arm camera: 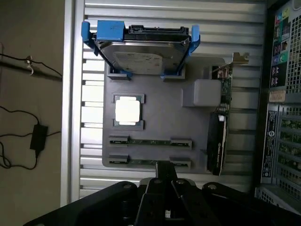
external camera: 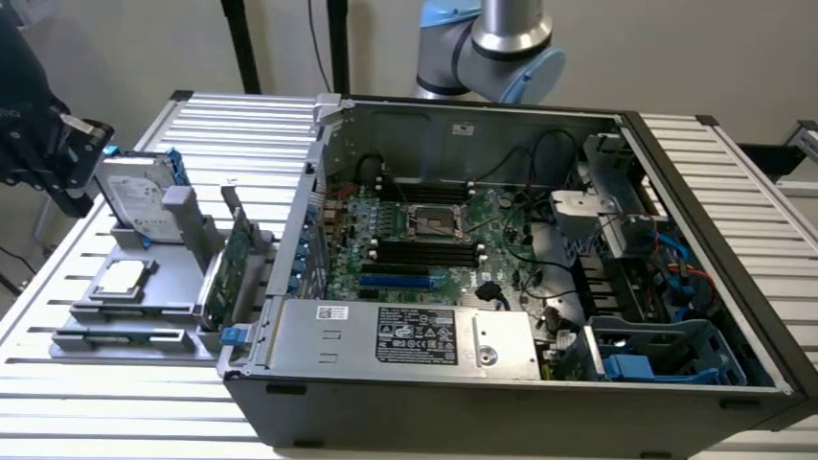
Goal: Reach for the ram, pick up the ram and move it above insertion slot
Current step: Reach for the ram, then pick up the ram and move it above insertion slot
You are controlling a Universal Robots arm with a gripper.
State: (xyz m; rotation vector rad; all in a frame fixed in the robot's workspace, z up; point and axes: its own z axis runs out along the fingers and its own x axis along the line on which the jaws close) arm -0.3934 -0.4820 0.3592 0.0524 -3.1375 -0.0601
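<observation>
Ram (arm camera: 141, 162) | lying in tray (arm camera: 155, 99) slot on table (external camera: 77, 383), exterior view's left of case (external camera: 511, 402), not gripped | tool (arm camera: 162, 165) tips together, empty, hovering over ram | risk: knocking it or neighbouring stick (arm camera: 150, 141) askew on descent, tips not spread to straddle

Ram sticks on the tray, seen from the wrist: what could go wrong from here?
1. The jaws are shut over the nearer ram. Lowered like that, they could press on it instead of straddling it.
2. The second ram lies close alongside, so a small offset might catch the wrong stick.
3. The expansion card stands upright by the rams' ends and might get brushed.
</observation>
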